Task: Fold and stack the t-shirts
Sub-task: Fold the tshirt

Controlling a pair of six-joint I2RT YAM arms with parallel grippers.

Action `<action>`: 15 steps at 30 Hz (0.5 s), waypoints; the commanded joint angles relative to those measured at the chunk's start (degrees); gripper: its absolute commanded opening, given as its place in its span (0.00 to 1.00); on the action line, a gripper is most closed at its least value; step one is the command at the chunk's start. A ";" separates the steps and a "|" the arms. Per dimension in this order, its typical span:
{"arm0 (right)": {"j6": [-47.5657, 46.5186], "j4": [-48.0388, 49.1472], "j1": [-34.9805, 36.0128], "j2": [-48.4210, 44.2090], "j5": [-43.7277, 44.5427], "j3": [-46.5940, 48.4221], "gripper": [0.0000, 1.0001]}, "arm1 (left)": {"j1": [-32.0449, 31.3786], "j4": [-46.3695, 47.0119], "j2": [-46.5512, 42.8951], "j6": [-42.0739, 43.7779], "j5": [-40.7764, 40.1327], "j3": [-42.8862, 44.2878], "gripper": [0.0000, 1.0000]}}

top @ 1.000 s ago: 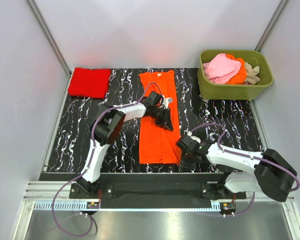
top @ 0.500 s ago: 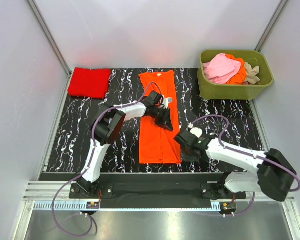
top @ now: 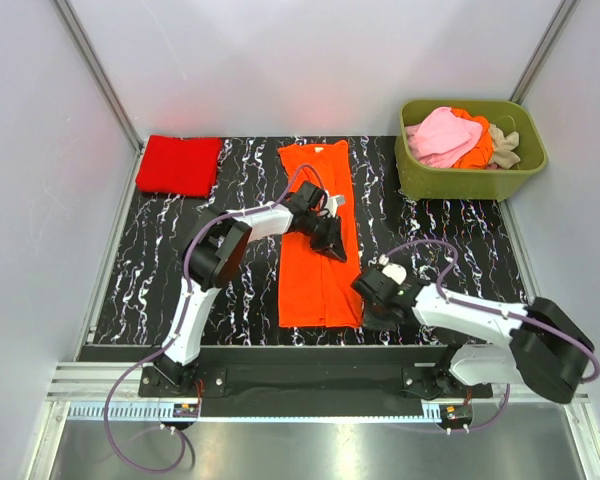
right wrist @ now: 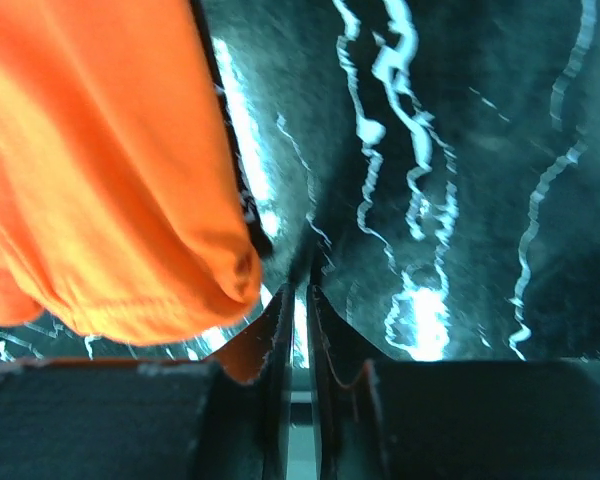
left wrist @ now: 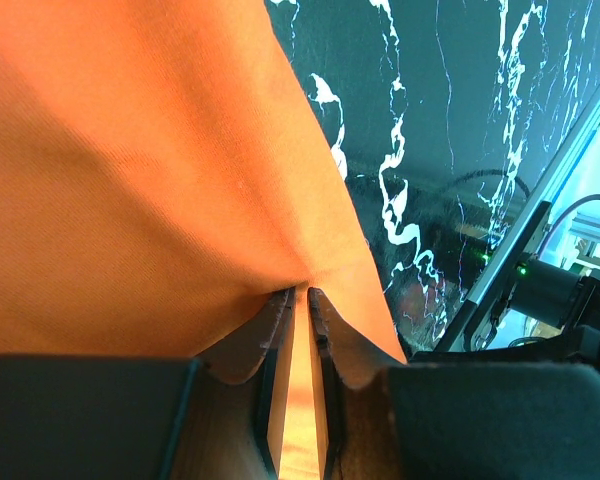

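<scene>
Orange t-shirt (top: pixel 315 285) may be folded crooked.
Cloth is clamped by the left pincer (left wrist: pixel 301 292); the right pincer (right wrist: pixel 298 290) is closed on nothing beside the hem (right wrist: pixel 170 312).

The bright orange t-shirt (top: pixel 315 285) lies flat across the middle of the desk (top: pixel 250 165). It is folded in along its length into one long narrow strip, neck end far from me and hem end close to the near edge. I have cloth near its middle pinched between my left jaws, with creases running into them. The near right hem corner is a soft, rounded fold. The red t-shirt (top: pixel 179 164) lies folded in a neat rectangle at the far left corner, well apart. In the olive-green tub (top: pixel 420 180) at the far right, a pink t-shirt (top: pixel 443 135), an orange one (top: pixel 478 150) and a beige one (top: pixel 505 146) lie crumpled together.
</scene>
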 commanded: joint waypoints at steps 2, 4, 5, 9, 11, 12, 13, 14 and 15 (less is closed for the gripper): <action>2.12 -1.37 0.48 -6.21 1.85 -1.26 0.16 | 0.94 -2.66 3.88 1.28 -4.30 -0.28 0.19; 2.56 -1.81 0.56 -7.79 2.46 -1.26 0.16 | 1.21 -2.39 3.97 0.92 -3.69 -0.28 0.19; 2.74 -1.82 0.48 -8.15 2.72 -1.34 0.18 | 1.21 -2.30 3.88 0.84 -3.69 -0.28 0.19; 5.72 -1.55 0.56 -10.08 2.99 -1.61 0.31 | 1.21 -2.22 3.88 0.75 -3.69 -0.19 0.19; 7.47 2.82 0.48 -11.84 1.33 -2.74 0.33 | 1.21 -2.30 3.88 0.75 -3.86 -0.28 0.19; 8.62 4.32 0.48 -12.36 1.23 -4.06 0.34 | 1.21 -2.22 3.88 0.83 -3.78 -0.37 0.20; 9.50 6.51 0.48 -12.72 0.80 -4.68 0.38 | 1.29 -2.22 3.88 0.57 -3.95 -0.37 0.20; 9.42 7.84 0.48 -12.46 0.53 -5.55 0.38 | 1.21 -2.13 3.80 0.57 -3.95 -0.46 0.20; 9.16 8.72 0.48 -11.94 0.36 -5.65 0.38 | 1.21 -2.04 3.88 0.57 -3.95 -0.46 0.20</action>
